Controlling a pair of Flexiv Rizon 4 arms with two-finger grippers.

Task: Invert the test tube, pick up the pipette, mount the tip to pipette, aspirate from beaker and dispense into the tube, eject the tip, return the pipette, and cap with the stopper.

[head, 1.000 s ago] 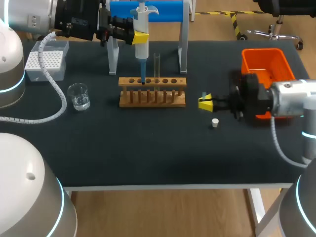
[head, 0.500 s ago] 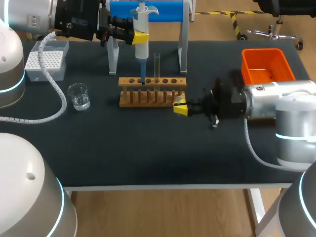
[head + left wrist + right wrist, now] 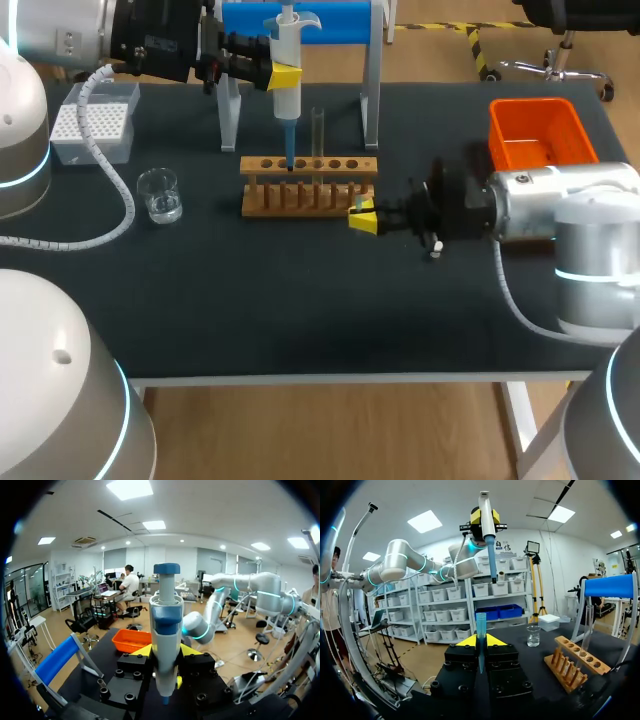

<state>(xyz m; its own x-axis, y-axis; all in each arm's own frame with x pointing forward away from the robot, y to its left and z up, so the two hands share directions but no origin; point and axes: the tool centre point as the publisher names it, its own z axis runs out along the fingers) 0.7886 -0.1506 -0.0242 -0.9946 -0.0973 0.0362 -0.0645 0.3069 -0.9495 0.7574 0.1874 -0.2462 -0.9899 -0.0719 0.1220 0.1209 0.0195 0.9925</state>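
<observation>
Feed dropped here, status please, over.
Left tool shut on pipette, above rack. Right tool shut on tip, by rack's right end. Tube upright in rack, stopper on table. Nothing between tip and pipette.

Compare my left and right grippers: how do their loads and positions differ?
The left gripper is shut on the large white-and-blue pipette; the right gripper is shut on a small blue tip. The left gripper hangs high above the wooden rack; the right gripper sits low beside the rack's end. Both hold their loads upright.
</observation>
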